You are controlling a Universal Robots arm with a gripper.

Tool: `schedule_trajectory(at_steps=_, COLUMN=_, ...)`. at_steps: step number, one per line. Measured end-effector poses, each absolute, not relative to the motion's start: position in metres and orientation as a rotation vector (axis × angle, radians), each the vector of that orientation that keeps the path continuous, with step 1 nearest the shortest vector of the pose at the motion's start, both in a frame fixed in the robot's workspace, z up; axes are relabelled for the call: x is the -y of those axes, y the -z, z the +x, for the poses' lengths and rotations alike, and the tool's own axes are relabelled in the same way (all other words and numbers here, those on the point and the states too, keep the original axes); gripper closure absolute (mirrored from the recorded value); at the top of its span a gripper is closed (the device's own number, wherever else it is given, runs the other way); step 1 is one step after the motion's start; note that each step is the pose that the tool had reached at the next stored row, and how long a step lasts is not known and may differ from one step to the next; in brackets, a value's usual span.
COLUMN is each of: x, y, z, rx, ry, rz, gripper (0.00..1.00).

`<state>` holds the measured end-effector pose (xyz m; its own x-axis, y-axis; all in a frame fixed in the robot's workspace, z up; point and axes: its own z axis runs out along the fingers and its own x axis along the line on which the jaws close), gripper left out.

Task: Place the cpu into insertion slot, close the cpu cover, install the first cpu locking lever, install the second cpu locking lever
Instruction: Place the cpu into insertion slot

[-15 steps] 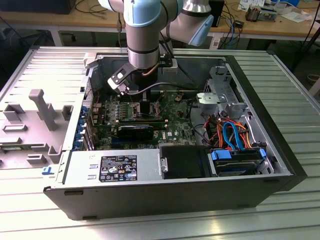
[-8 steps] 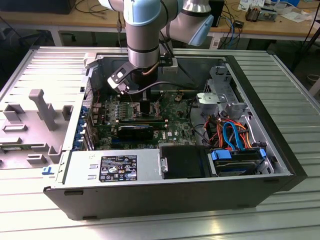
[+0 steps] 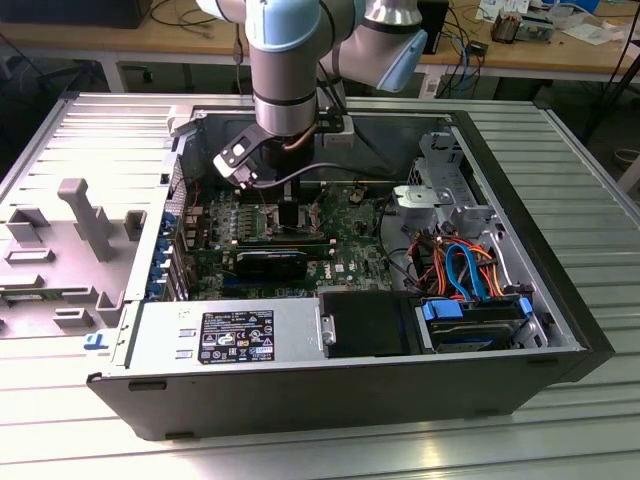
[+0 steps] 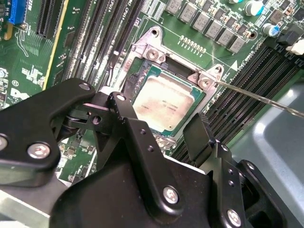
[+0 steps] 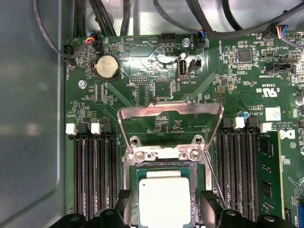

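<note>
"CPU [image 5: 165, 202] first: where is it?"

"Lying in the insertion slot [image 5: 134, 187], silver top up, in both wrist views. It looks flat and square within the rim, though I cannot judge whether it is fully down."

"And the fingers [image 4: 198, 137]?"

"Spread wide, one to each side of the CPU, with a gap at both edges. They hold nothing."

"How is the seating done well?"

"My judgement: keep the CPU level, with its corners matched to the slot, and let it settle under its own weight. Give it no sideways nudge, since the contacts beneath would bend easily. The fingers should clear both edges evenly."

"Walk me across the exterior view, from its left to its right."

"One grey plastic moulding [image 3: 85, 215] lies on the ribbed counter [image 3: 560, 170]. Then comes one open computer case [image 3: 330, 400] with one power supply [image 3: 230, 335] along its near wall. One arm [image 3: 290, 70] reaches down over the green motherboard [image 3: 350, 235]. Last is one hard drive [image 3: 470, 335] with blue and orange cables."

"Counts at the socket?"

"One CPU, one insertion slot, two fingers, and one cpu cover [image 5: 170, 110], swung open off the slot. I can make out one thin lever rod [image 4: 259, 99]; whether there is a second I cannot tell. There is also one coin cell [image 5: 107, 66] and one memory stick [image 5: 268, 175]."
</note>
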<state>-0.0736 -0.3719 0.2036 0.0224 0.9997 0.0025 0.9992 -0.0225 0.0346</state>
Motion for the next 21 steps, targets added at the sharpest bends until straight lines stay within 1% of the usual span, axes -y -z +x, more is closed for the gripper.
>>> schedule_trajectory(at_steps=9, x=0.372, y=-0.2017, z=-0.0737, rx=-2.18, ry=-0.04, rz=2.23, gripper=0.32)
schedule_trajectory(at_steps=10, x=0.372, y=-0.2016, z=-0.0737, rx=-2.18, ry=-0.04, rz=2.23, gripper=0.34)
schedule_trajectory(at_steps=12, x=0.372, y=-0.2015, z=-0.0737, rx=-2.18, ry=-0.04, rz=2.23, gripper=0.47)
schedule_trajectory(at_steps=21, x=0.372, y=-0.2011, z=-0.0737, rx=-2.18, ry=-0.04, rz=2.229, gripper=0.47)
